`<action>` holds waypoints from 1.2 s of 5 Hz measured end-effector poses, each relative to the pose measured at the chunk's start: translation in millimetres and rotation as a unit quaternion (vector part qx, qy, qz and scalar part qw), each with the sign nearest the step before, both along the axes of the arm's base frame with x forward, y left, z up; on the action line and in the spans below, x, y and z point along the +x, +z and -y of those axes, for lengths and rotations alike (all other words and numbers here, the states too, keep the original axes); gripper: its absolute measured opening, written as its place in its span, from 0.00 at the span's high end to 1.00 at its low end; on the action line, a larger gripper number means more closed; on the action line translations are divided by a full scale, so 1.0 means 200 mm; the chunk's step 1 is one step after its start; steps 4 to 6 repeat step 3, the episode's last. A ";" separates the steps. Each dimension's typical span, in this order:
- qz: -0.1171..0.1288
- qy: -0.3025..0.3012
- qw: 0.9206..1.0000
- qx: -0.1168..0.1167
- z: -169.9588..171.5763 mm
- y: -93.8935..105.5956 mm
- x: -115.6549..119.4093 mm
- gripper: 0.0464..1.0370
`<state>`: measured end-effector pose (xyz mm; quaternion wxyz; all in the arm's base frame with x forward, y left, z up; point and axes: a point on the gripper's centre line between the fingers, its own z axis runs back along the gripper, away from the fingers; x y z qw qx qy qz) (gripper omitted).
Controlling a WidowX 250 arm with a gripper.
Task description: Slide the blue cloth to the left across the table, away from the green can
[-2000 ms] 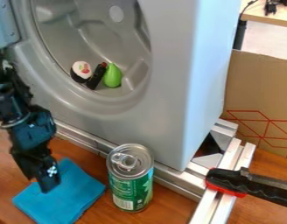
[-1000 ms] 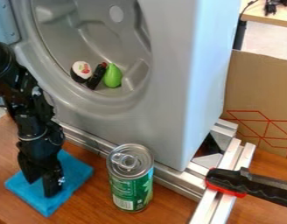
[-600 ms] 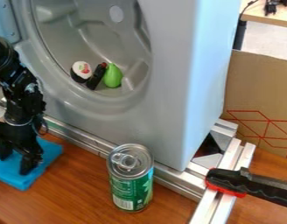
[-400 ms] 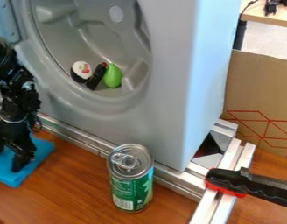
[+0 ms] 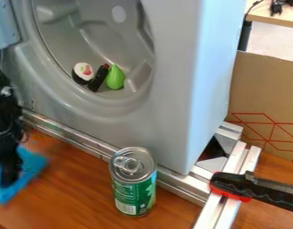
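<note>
Arm (image 5: pixel 10 173) blurred against blue cloth (image 5: pixel 33 162), fingers partly cut off; not clenched.

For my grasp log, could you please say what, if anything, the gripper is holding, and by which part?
I cannot tell: the gripper is at the blue cloth and open, but any hold is unclear.

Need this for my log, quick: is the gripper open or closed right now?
Gripper: at the blue cloth, left edge of view; open.
</note>
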<state>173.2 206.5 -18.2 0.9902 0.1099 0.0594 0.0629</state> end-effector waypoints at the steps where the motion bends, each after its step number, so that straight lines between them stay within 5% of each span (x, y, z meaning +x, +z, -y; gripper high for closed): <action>1: 0.077 -0.044 0.996 -0.033 0.14 0.17 0.03 0.04; 2: 0.063 -0.071 0.991 -0.091 0.27 0.33 -0.02 0.04; 3: 0.068 -0.134 0.983 -0.106 0.46 0.46 0.04 0.04; 6: 0.068 -0.134 0.983 -0.106 0.46 0.46 0.04 0.04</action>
